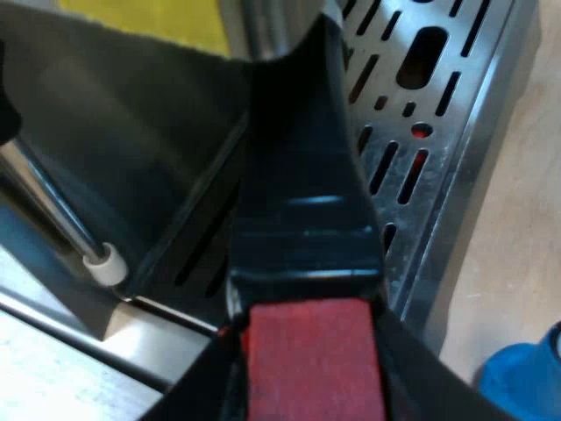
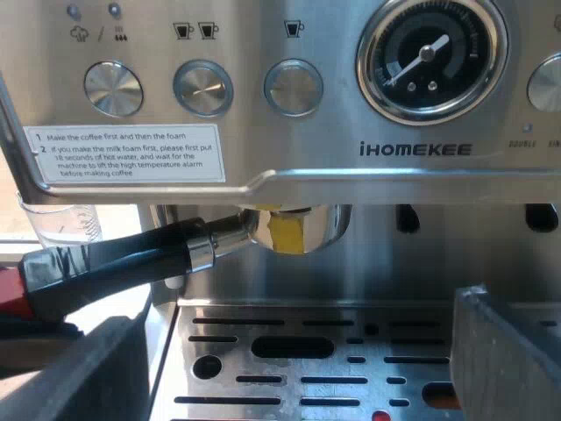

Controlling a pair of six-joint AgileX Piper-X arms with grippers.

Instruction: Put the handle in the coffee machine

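handle (image 1: 302,202) clamped at its red end by left gripper (image 1: 311,377); right gripper (image 2: 289,351) spread wide, empty.

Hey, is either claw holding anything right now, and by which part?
The left claw grips the holder by the red end of its handle, its metal end at the machine's front. The right claw is open, holding nothing.

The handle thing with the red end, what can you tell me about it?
The holder has a shiny round metal cup, a silver collar and a long dark handle ending in red. The cup sits up under the front of the espresso machine, above the slotted drip tray. The handle sticks out sideways, sloping slightly down. My left end effector grips the red end.
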